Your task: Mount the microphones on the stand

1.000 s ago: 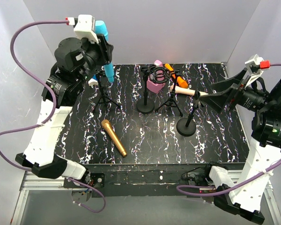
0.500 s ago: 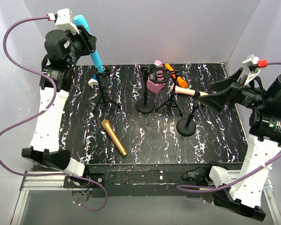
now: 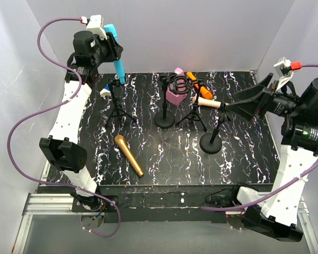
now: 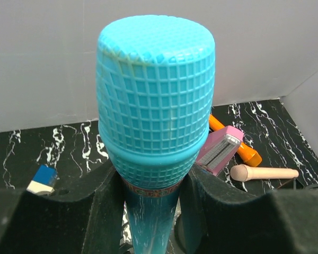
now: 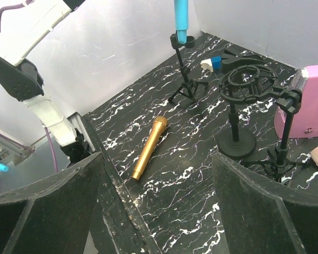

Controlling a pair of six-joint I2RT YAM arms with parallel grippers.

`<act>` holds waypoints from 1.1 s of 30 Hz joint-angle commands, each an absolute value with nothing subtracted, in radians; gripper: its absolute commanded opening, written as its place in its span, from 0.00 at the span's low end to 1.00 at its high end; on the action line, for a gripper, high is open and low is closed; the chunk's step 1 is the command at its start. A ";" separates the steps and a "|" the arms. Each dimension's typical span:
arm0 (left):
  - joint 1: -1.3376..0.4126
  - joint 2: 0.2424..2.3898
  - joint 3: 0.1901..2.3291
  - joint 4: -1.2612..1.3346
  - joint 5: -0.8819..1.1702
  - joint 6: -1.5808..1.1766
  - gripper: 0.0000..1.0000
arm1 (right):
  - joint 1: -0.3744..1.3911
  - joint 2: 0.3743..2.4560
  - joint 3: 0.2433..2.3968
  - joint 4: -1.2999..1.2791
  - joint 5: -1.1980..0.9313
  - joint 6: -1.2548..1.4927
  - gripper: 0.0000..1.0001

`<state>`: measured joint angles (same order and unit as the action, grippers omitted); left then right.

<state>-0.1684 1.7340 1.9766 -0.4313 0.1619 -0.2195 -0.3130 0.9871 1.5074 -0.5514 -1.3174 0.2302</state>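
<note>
One gold microphone (image 3: 129, 155) is lying on the desk (image 3: 244, 159) near the front. Beyond it, the right claw (image 3: 236, 108) is hovering, spread wide and empty. Farther back, the pink-beige microphone (image 3: 208, 103) and orange microphone (image 3: 197, 86) are lying. At the far left, the left claw (image 3: 112, 48) is clasping the cyan microphone (image 3: 116, 58) upright, its tail meeting the tripod stand (image 3: 116, 100).

Top view: fixed, high behind the arm bases, looking down and forward over the whole table (image 3: 164, 153) to its far edge. Left wrist view: very close, the cyan microphone (image 4: 155, 100) head fills the centre; it faces along the far edge toward the far right corner. Right wrist view: from the right edge, raised, facing left and down toward the near left corner. All three catch the pink metronome (image 5: 306, 103); top and right wrist share the gold microphone (image 3: 129, 155).
</note>
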 commanded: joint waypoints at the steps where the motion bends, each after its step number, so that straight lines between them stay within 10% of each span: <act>1: -0.169 1.709 2.019 -0.354 0.198 -0.163 0.00 | -0.310 0.991 1.508 -0.489 -1.342 0.256 0.88; 33: -0.169 1.721 1.838 -0.225 0.285 -0.022 0.00 | -0.302 0.959 1.496 -0.495 -1.362 0.293 0.88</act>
<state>-0.1684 1.7584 1.8683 -0.2527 0.2493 -0.0658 -0.3061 0.9714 1.4937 -0.5209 -1.3399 0.2802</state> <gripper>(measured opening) 0.369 0.883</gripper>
